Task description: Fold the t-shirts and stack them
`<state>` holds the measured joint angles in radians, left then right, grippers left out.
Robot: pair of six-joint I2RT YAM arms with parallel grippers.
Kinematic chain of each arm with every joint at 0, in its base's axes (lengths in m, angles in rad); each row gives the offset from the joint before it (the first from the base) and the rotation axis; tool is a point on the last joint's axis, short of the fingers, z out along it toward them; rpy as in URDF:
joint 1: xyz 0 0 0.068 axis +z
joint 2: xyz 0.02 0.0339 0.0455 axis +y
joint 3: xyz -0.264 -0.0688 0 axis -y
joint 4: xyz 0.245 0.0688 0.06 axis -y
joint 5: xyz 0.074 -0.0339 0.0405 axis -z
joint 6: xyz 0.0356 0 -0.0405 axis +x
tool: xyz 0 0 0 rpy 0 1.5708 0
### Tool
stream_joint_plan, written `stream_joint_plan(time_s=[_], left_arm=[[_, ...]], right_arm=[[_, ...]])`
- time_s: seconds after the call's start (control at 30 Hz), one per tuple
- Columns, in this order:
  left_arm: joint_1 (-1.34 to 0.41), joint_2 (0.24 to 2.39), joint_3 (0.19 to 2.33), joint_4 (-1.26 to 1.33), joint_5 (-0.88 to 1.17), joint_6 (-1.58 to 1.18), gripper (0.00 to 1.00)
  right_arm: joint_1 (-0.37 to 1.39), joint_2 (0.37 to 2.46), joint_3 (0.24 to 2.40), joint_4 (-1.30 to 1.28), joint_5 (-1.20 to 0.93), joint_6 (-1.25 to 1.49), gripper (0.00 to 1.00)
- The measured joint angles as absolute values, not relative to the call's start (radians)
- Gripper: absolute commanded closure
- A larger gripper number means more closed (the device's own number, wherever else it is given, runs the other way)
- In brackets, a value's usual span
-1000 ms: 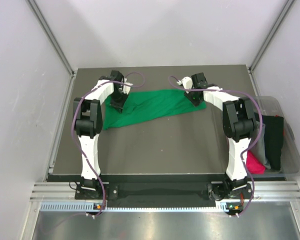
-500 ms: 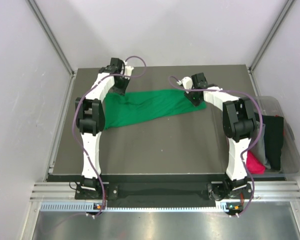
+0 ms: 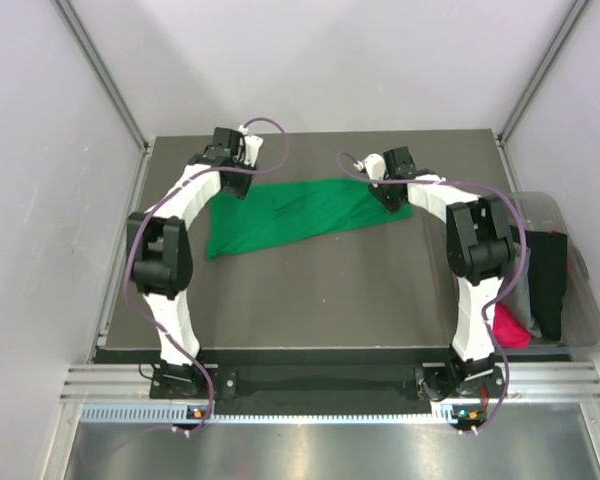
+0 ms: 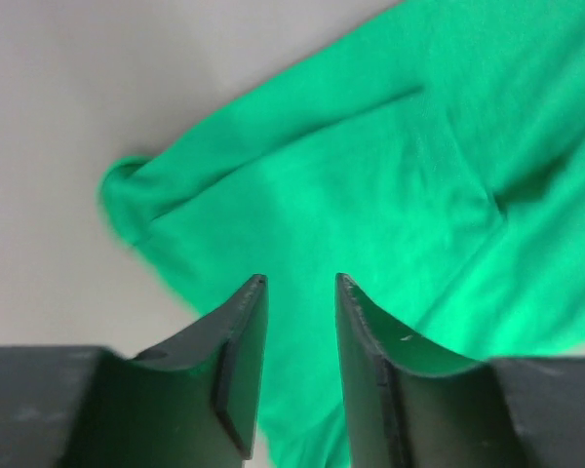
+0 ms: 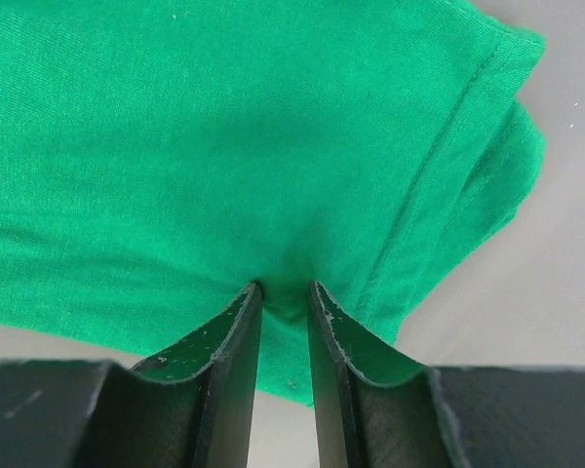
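Left gripper (image 4: 300,281) hangs jaws apart over the green shirt's (image 3: 290,212) far-left corner; right gripper (image 5: 284,287) sits slightly open at its right end, shirt stretched left-right across the far table (image 3: 330,290)

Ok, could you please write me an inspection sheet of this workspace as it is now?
Surface: dark table, flat.
Job's things: green t-shirt stretched out across the far half; black t-shirt and pink t-shirt in the bin at the right.
Clutter: nothing seen.
Grippers: left gripper, jaws apart above the green t-shirt's corner; right gripper, jaws slightly apart at its edge.
Cables: purple cables loop along both arms.
Surroundings: white walls, metal frame at the near edge.
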<state>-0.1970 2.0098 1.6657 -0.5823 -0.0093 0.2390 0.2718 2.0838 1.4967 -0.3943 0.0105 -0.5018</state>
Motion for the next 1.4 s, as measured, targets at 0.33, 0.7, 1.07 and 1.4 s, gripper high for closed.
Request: stream_joint_plan(time_s=[0.33, 0.7, 1.07, 1.4], left_arm=[[-0.199, 1.718, 1.419, -0.66, 0.007, 0.403, 0.55], [-0.201, 1.714, 1.206, -0.75, -0.089, 0.562, 0.56], [-0.201, 1.711, 1.142, -0.672, -0.156, 0.568, 0.56], [-0.198, 1.747, 1.103, -0.597, -0.187, 0.563, 0.73]], right_arm=[[0.271, 2.009, 1.412, -0.421, -0.027, -0.487, 0.66], [0.273, 1.794, 1.271, -0.502, -0.091, -0.47, 0.62], [0.274, 1.864, 1.302, -0.505, 0.003, -0.502, 0.59], [0.274, 1.965, 1.358, -0.478, 0.107, -0.549, 0.56]])
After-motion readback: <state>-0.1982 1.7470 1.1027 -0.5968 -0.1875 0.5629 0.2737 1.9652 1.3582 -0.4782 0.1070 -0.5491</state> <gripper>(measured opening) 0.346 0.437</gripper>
